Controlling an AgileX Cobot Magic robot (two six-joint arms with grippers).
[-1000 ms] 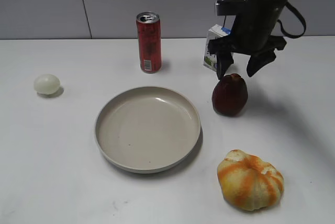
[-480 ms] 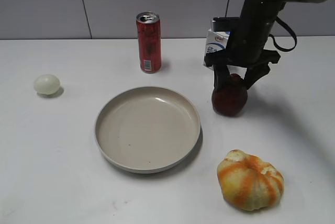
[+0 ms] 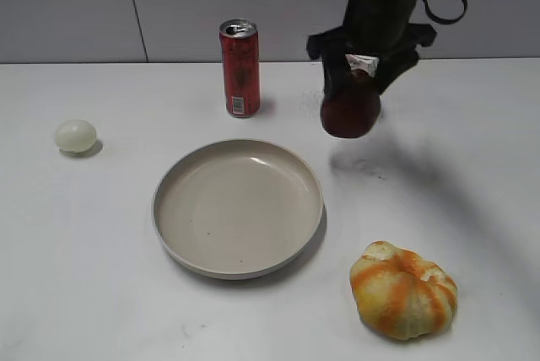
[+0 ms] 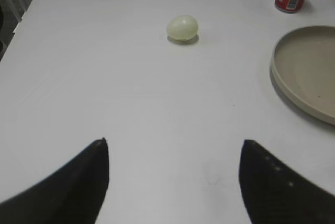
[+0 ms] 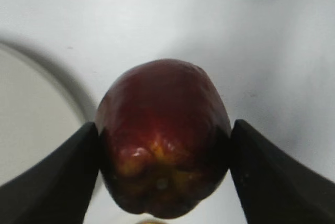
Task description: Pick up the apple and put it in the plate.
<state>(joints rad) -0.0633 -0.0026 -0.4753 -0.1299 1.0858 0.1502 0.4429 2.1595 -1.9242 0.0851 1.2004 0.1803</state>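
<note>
Below me: white table point(image 3: 101, 293), matte, faint scuffs near front edge. Behind it, pale grey wall point(image 3: 67, 7) in flat panels, thin dark vertical seams between them. Light soft, from above; shadows on tabletop short, blurred. In my left wrist view, table's far left corner shows, dark gap beyond it.

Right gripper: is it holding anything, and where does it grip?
The right gripper holds the apple by its two opposite sides, lifted off the table. The left gripper holds nothing.
</note>
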